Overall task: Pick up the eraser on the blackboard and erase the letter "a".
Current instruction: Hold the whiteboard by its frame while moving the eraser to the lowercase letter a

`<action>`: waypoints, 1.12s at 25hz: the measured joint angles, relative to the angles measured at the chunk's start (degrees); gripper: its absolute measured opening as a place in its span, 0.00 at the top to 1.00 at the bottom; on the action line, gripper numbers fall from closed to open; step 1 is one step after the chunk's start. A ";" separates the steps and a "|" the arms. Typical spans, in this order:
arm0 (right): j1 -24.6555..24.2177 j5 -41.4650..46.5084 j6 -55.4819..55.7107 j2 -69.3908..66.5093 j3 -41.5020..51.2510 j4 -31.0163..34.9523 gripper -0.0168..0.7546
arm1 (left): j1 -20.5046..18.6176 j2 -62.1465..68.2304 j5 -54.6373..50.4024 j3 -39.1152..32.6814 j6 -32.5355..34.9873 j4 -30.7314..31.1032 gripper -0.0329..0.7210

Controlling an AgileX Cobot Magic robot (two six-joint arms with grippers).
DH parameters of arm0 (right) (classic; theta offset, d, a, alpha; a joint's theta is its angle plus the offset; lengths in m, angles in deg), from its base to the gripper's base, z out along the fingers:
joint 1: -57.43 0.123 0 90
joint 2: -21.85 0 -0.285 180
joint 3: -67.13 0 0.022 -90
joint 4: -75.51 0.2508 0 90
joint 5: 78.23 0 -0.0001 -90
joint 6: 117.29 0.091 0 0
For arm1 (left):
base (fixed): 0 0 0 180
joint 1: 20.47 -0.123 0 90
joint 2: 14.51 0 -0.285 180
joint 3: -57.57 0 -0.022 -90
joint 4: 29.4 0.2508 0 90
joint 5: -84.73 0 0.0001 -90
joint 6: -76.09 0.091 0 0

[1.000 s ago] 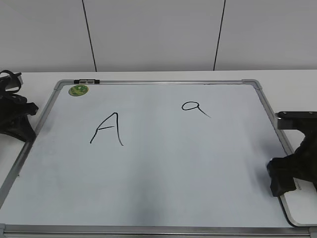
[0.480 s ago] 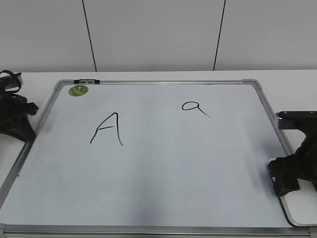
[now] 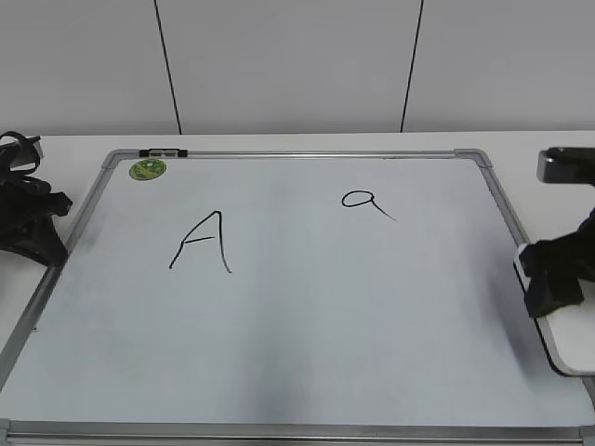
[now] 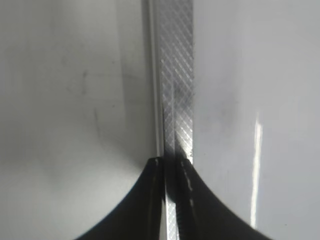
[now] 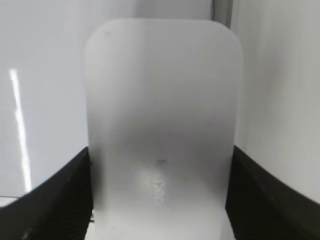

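Your right gripper [image 5: 159, 200] grasps the eraser [image 5: 161, 115] at the blackboard's [image 3: 297, 334] three o'clock edge; capital "A" [image 3: 203, 243] sits at nine o'clock from the letter "a" [image 3: 365, 203]; left gripper [image 4: 171, 165] nearly clenched.

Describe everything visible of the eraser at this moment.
The eraser is a flat, white, plastic-looking block with rounded corners and faint grey lettering on top; a dark edge shows underneath in the exterior view. It sits at the blackboard's right edge, gripped between the right claw's two black fingers, one on each long side.
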 joint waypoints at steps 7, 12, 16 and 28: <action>0.00 4.04 -2.21 -1.94 -12.90 0.00 0.29 | 0.00 0.00 -0.04 0.00 0.00 0.00 0.91; 0.00 7.62 -4.37 -9.84 -23.43 0.25 0.29 | 0.00 0.00 -0.27 0.00 0.00 0.00 0.91; 0.00 9.20 -5.49 -17.33 -31.50 0.34 0.29 | 0.00 0.00 -0.40 0.13 0.00 0.00 0.91; 0.05 21.09 -7.80 -43.69 -62.04 4.19 0.29 | 0.00 0.00 -0.67 0.13 0.00 -0.50 0.91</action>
